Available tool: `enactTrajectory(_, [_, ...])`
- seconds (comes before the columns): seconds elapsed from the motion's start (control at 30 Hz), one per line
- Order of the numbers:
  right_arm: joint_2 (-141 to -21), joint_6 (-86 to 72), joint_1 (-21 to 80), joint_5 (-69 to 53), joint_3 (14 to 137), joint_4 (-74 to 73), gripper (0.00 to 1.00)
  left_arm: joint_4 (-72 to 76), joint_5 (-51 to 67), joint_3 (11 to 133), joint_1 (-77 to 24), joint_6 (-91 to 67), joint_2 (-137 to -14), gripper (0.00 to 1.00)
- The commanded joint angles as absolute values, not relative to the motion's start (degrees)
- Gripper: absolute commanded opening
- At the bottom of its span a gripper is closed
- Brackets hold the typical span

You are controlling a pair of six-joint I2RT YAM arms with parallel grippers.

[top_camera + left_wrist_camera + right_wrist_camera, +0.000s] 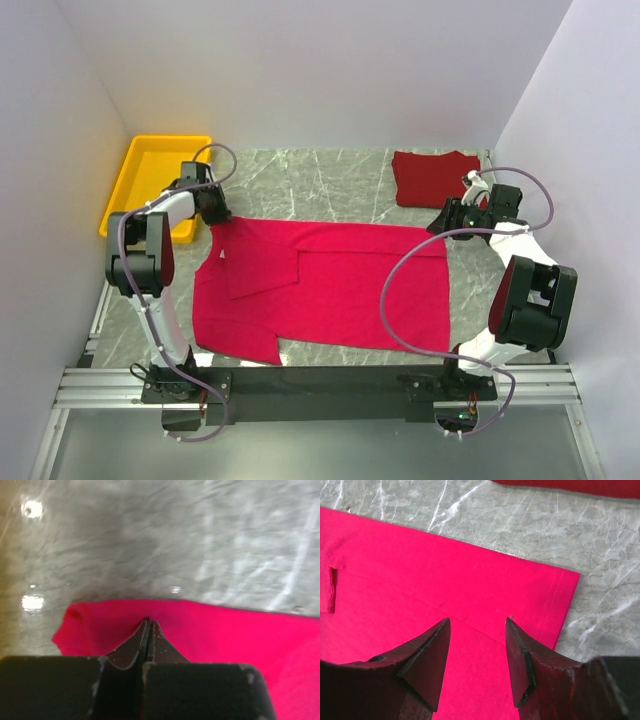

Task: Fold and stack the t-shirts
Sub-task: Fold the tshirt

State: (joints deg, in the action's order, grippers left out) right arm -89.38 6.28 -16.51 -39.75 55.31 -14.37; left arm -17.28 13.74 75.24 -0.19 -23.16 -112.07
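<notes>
The crimson-pink t-shirt [330,285] lies spread flat on the marbled table, with its far side folded inward. My left gripper [214,214] is at the shirt's far left corner. In the left wrist view it [149,622] is shut, its tips pressed into the pink cloth [225,635], whose corner is slightly lifted. My right gripper [447,228] hovers over the shirt's far right corner. In the right wrist view it [477,622] is open and empty above the cloth [445,575]. The maroon t-shirt [435,178] lies folded at the back right, and its edge shows in the right wrist view [580,486].
A yellow tray [125,195] stands at the back left, just behind my left gripper. White walls close in the left, back and right sides. Bare marbled table [320,180] lies between the tray and the maroon shirt.
</notes>
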Motion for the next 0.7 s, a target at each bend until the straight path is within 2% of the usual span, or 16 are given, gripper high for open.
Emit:
enactTrajectory(0.0, [-89.2,5.6,-16.5,-39.0,58.0,-14.5,0.55,-19.2,9.3,78.1,-0.1,-21.2,-113.7,0.01])
enactTrajectory(0.3, [-89.7,5.0,-16.2,-35.5,58.4,-14.9,0.55,-22.7,0.3,81.9,-0.1,-20.6,-116.7,0.01])
enactTrajectory(0.47, [-91.7,4.8,-16.0,-31.7,59.0,-15.6,0.55,-20.9,3.8,81.8,-0.1,-19.3,-115.3,0.01])
enactTrajectory(0.67, [-91.9,10.6,-15.7,-32.0,59.1,-15.7,0.56,-18.2,14.3,83.6,-0.3,-17.6,-111.2,0.17])
